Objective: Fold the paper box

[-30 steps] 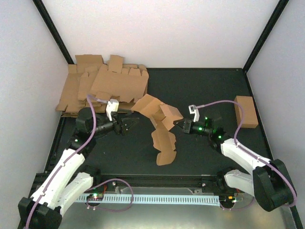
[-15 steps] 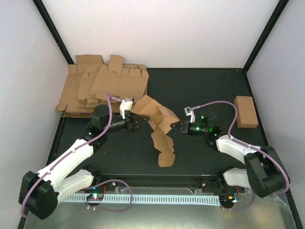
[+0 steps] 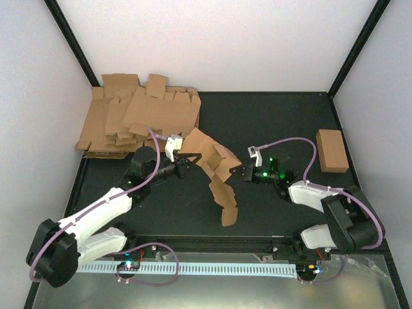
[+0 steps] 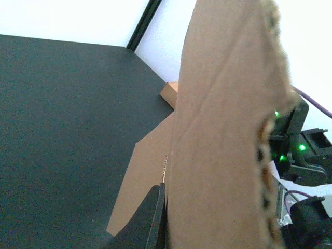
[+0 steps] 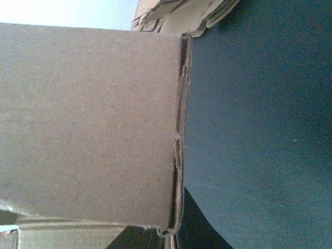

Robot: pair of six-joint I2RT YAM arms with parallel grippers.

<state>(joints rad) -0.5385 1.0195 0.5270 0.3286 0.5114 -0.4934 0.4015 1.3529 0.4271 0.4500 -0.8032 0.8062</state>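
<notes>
The paper box (image 3: 211,158), a brown die-cut blank partly creased, hangs above the dark table between both arms, and its long flap strip (image 3: 225,199) trails down toward the front. My left gripper (image 3: 185,161) is shut on the box's left panel. In the left wrist view that panel (image 4: 223,145) fills the right side, with one dark finger (image 4: 155,218) pressed flat against it. My right gripper (image 3: 239,171) is shut on the box's right edge. The right wrist view shows a broad panel (image 5: 88,124) whose doubled edge runs down into the jaws; the fingertips are mostly hidden.
A thick heap of flat brown blanks (image 3: 138,119) lies at the back left; its corner (image 5: 181,13) shows in the right wrist view. A smooth brown cardboard brick (image 3: 332,150) sits at the right edge and appears again (image 4: 168,93) in the left wrist view. Black frame posts stand at the corners.
My left gripper moved right up to the box and closed on its left panel. The right arm pushed slightly left, and the hanging flap strip swung a little.
</notes>
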